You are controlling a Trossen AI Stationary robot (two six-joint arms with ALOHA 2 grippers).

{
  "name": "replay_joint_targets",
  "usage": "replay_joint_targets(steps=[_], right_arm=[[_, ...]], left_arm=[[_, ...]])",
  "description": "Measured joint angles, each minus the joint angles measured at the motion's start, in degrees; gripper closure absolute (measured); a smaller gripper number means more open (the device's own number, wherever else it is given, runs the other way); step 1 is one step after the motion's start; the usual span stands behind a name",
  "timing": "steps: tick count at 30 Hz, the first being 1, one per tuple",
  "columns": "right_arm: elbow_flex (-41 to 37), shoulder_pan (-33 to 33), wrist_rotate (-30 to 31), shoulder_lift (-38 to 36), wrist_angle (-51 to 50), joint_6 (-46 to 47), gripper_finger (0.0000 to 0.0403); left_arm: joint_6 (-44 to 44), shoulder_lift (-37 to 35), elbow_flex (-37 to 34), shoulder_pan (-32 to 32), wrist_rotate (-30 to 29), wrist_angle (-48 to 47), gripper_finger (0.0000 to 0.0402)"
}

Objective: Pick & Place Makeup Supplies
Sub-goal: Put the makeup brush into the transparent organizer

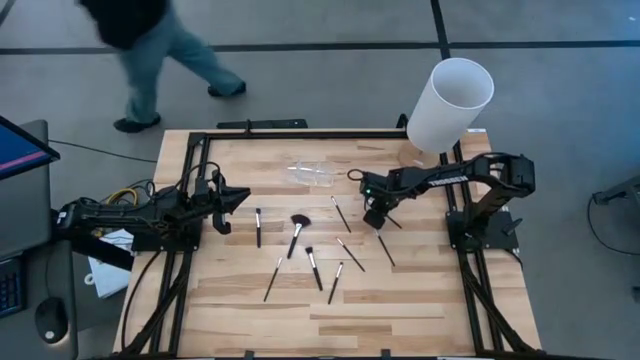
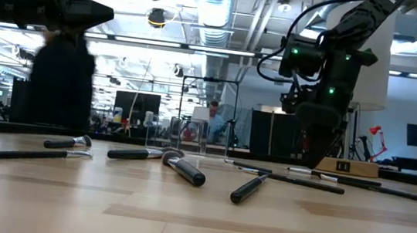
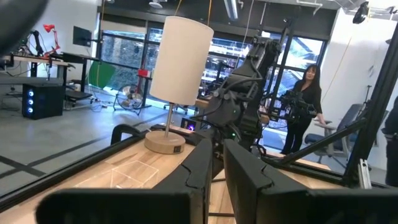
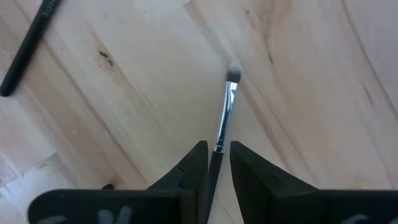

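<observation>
One brush (image 4: pixel 225 115) lay between the still-open fingers of my right gripper (image 4: pixel 217 163), low over the worktop (image 1: pixel 400 300); my left gripper (image 1: pixel 240 197) waited, fingers nearly together, holding nothing.

I see grey floor (image 1: pixel 560 300) with dark seam lines around the wooden desk (image 1: pixel 400 310). A person (image 1: pixel 150 50) walks past its far side. Exposed ducts and strip lights run overhead (image 2: pixel 220 9). Monitor (image 1: pixel 20 150) sits at left.
</observation>
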Motion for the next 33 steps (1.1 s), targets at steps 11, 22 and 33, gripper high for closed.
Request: replay_joint_targets(steps=[11, 22, 33], right_arm=[[-0.05, 0.18, 0.01, 1.05, 0.21, 0.0, 0.0344], [0.17, 0.51, 0.19, 4.28, 0.42, -0.02, 0.0344], [0.09, 0.05, -0.33, 3.09, 0.27, -0.06, 0.0379]], left_arm=[[0.01, 0.0, 0.0, 0.0, 0.0, 0.0, 0.0362], [0.01, 1.72, 0.0, 0.0, 0.0, 0.05, 0.0362], [0.08, 2.62, 0.02, 0.0, -0.02, 0.45, 0.0362]])
